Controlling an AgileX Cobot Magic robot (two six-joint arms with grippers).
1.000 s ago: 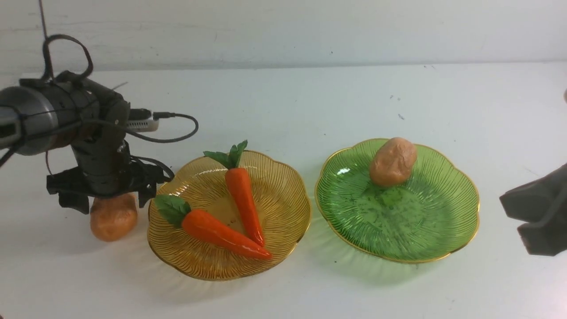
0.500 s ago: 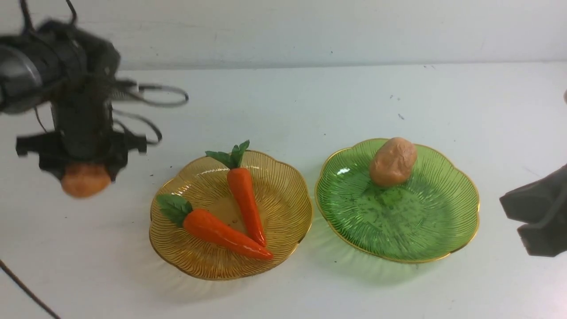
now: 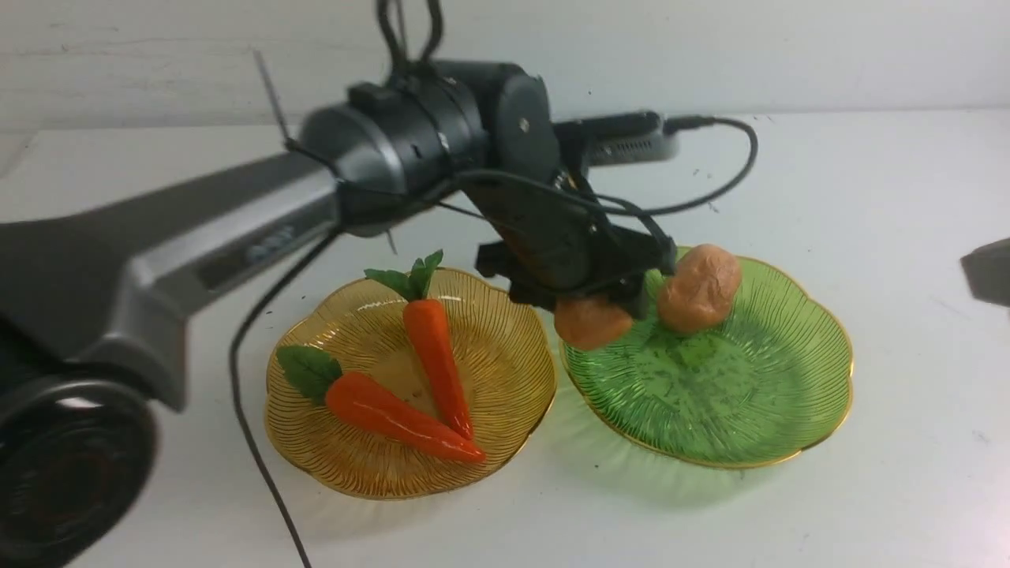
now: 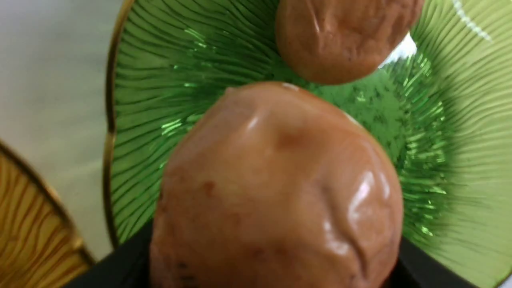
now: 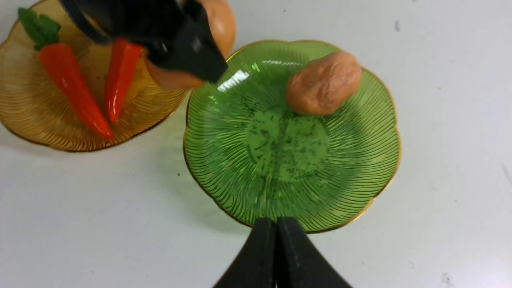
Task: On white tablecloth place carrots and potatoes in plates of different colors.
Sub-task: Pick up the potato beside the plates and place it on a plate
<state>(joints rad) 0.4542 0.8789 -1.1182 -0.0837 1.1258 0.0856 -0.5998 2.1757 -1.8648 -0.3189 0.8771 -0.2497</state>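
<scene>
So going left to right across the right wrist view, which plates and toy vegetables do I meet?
Amber plate → carrot with its leafy top in sight → second carrot → potato held in the left gripper → potato on the green plate.

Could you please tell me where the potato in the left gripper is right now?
In the front view, the held potato hangs over the near-left rim area of the green plate, left of the other potato.
</scene>
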